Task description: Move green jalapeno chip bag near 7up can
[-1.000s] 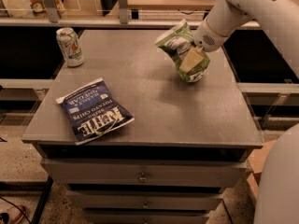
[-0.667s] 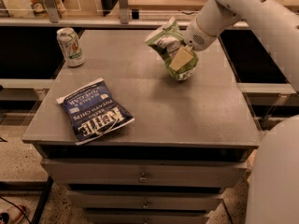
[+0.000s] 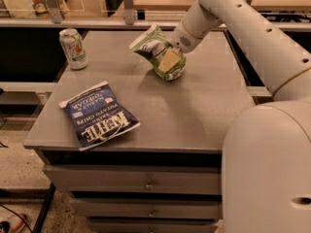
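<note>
The green jalapeno chip bag point(image 3: 156, 50) is a crinkled light-green bag held tilted just above the grey table, right of centre at the back. My gripper point(image 3: 170, 58) comes in from the upper right and is shut on the bag, with a tan finger pad point(image 3: 170, 60) pressed against its right side. The 7up can point(image 3: 74, 48) stands upright at the table's back left, well to the left of the bag.
A flat dark-blue Kettle chip bag point(image 3: 99, 115) lies at the table's point(image 3: 194, 110) front left. A metal rail and posts point(image 3: 128, 6) run behind the table. My white arm point(image 3: 252, 38) and base fill the right side. Drawers point(image 3: 146, 183) sit below the tabletop.
My gripper has carried the green bag leftwards across the back of the table, towards the can. The can and the blue bag have not moved.
</note>
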Robot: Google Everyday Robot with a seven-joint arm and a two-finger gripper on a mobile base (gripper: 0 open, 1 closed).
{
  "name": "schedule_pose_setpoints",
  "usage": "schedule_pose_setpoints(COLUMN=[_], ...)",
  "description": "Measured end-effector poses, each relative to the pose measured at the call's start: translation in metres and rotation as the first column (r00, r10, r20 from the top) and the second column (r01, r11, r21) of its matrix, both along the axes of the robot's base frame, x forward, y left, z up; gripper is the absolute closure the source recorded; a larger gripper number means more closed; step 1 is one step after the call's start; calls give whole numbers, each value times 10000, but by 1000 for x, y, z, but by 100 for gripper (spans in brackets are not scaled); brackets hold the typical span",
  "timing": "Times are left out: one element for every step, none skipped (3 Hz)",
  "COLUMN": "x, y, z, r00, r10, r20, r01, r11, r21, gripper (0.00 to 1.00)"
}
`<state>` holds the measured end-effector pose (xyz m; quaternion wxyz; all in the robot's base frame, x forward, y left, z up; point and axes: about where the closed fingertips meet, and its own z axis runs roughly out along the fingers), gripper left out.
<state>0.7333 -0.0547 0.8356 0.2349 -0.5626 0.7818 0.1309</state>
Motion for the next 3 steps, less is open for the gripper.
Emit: schedule_pose_setpoints(x=[0,-1,-1], y=[0,25,25], z=[1,15,15], r00=[10000,9977,9977], r10=[2,549,550], r20=[0,404,402], r01=[-2,-548,-550], r11=[10000,9985,9985], r21=[1,-24,-24], gripper=[100,100,100])
